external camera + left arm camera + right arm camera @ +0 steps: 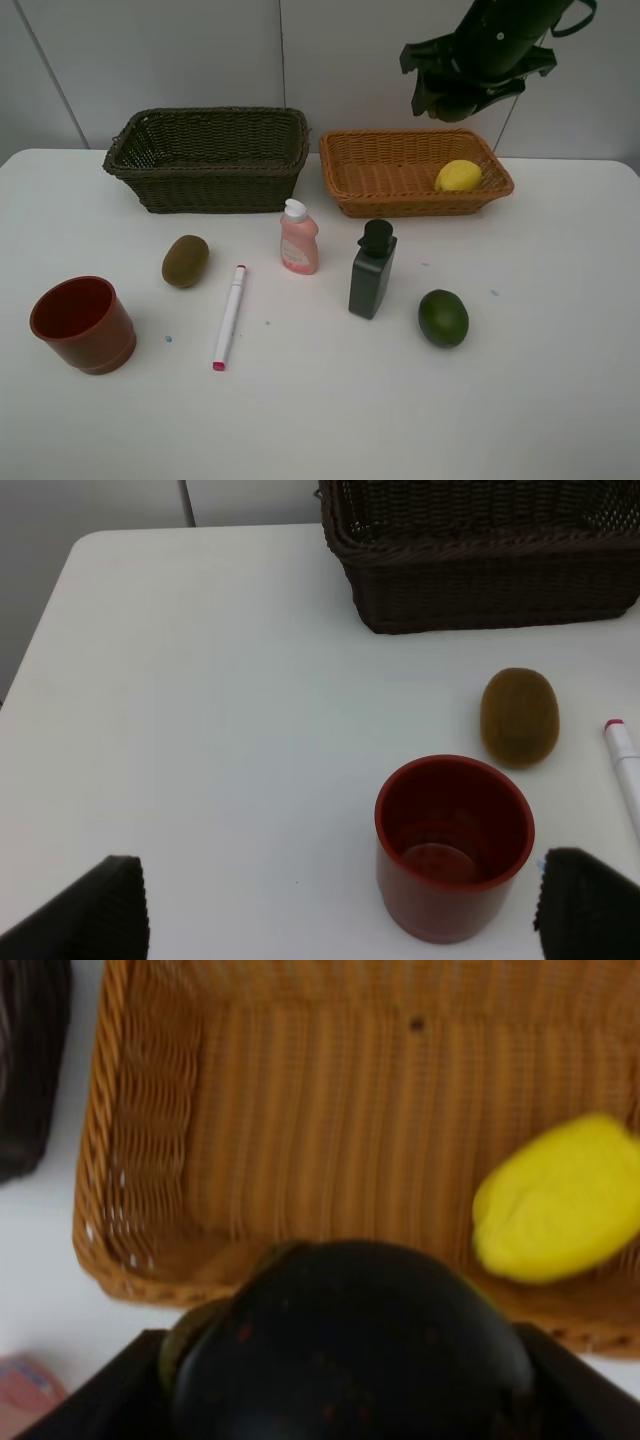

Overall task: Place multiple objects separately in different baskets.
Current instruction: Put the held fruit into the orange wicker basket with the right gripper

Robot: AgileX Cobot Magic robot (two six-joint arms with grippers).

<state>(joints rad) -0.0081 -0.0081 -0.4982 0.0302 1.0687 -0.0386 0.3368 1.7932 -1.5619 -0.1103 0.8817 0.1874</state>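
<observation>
My right gripper (462,95) hangs above the light orange-tan basket (345,160), shut on a dark green round fruit (350,1350). A yellow lemon (458,176) lies in that basket's right end. The dark olive-brown basket (205,160) stands to its left, nothing showing inside. On the table lie a brown kiwi (185,260), a red cup (83,324), a white pink-tipped marker (229,317), a pink bottle (299,238), a dark grey-green bottle (372,270) and a second green fruit (443,317). My left gripper (335,905) is open, the red cup (455,850) just ahead of its fingers.
A white table (560,400) carries everything, and a pale wall stands right behind the baskets. The table's left edge and rounded back corner (85,550) show in the left wrist view. The left arm is outside the exterior high view.
</observation>
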